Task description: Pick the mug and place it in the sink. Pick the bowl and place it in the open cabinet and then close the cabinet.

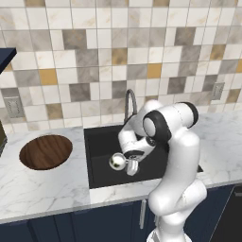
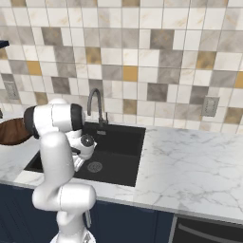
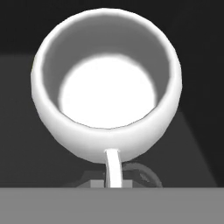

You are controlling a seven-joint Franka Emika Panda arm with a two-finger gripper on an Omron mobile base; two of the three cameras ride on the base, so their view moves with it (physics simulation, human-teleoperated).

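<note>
My gripper (image 1: 131, 165) is shut on the handle of the white mug (image 1: 116, 162). It holds the mug tilted on its side, low over the black sink (image 1: 101, 142). In the hand view the mug (image 3: 107, 83) faces me mouth-on. Its thin handle runs down into the gripper (image 3: 114, 180), with the dark sink floor (image 3: 197, 144) behind it. The brown wooden bowl (image 1: 46, 151) lies on the marble left of the sink, and its edge (image 2: 10, 132) peeks out behind my arm. A navy corner of the cabinet (image 1: 6, 56) juts in at the upper left.
The curved grey tap (image 1: 130, 101) stands at the back rim of the sink, close behind my arm. The steel drain (image 2: 94, 166) lies on the basin floor. White marble counter (image 2: 190, 161) stretches to the right. Wall outlets (image 1: 14, 107) (image 2: 209, 106) sit on the tiled wall.
</note>
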